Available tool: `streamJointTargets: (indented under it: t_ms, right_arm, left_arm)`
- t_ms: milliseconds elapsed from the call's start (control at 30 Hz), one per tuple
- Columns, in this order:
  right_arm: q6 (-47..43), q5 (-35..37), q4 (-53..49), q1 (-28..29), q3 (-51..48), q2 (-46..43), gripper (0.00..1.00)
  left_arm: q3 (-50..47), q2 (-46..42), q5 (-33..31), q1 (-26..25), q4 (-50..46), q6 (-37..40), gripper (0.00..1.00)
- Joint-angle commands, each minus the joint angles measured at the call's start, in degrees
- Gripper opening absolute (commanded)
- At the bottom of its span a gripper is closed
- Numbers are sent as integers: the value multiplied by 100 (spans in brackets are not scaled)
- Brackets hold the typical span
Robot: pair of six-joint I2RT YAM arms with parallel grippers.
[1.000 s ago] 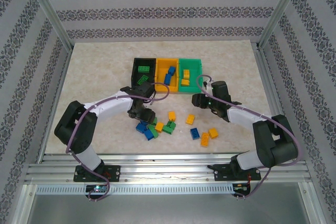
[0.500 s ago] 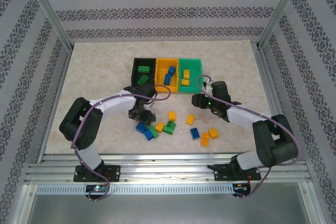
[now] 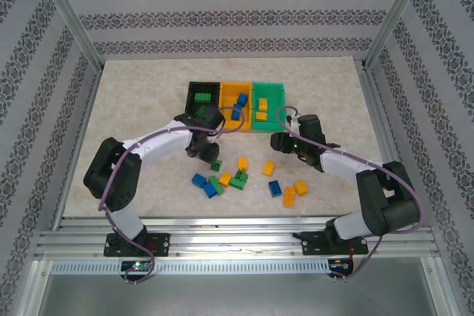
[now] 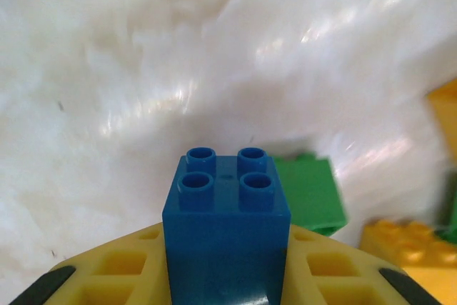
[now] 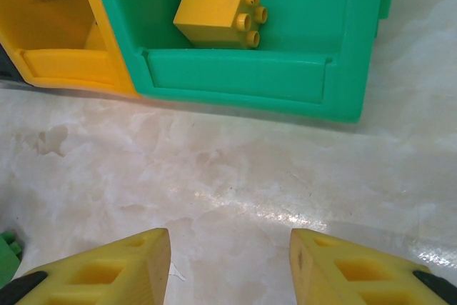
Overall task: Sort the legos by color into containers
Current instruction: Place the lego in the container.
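Note:
My left gripper (image 3: 205,153) hangs just above the table in front of the black bin (image 3: 201,98). It is shut on a blue brick (image 4: 226,205), studs pointing away, held between the yellow fingers (image 4: 118,266). My right gripper (image 3: 278,141) stands open over bare table in front of the green bin (image 5: 243,76), nothing between its fingertips (image 5: 143,262). The yellow-orange bin (image 3: 237,100) sits between the black and green ones. Loose blue, green and yellow bricks (image 3: 238,179) lie in a cluster near the front.
The black bin holds green bricks, the yellow-orange bin blue ones, and the green bin yellow bricks (image 5: 218,11). A green brick (image 4: 308,191) and a yellow one (image 4: 403,248) lie close under the left gripper. Aluminium rails frame the table.
The left gripper has lifted off the brick cluster and moved back towards the bins with the blue brick. The right arm has stayed still.

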Motion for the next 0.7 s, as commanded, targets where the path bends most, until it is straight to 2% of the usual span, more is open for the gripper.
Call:
streamJointTargets:
  t_ms: [0,167,367,467,533,600,667]
  right_arm:
    - [34,-87,73,81,109,54,48]
    - [12,-11,71,81,83,18,48]
    - [38,-88,83,90,92,31,48]
    - [15,-56,64,108,103,40,48]
    - [12,-45,47,92,112,38,48]
    - [16,-51,56,103,103,29,48]
    - [30,-60,59,105,108,19,48]
  left_arm:
    - [645,29,-17,80,318,30,32]
    - [1834,763,-147,145,442,56,33]
    - [3749,2101,-540,213,-7,257,36]
    - [4742,2716,-781,223,-560,332,47]
    - [5146,2885,-586,223,-832,354,57]
    - [4969,2762,-280,185,-673,355,68]
    - [4413,2414,-94,115,-266,379,73]
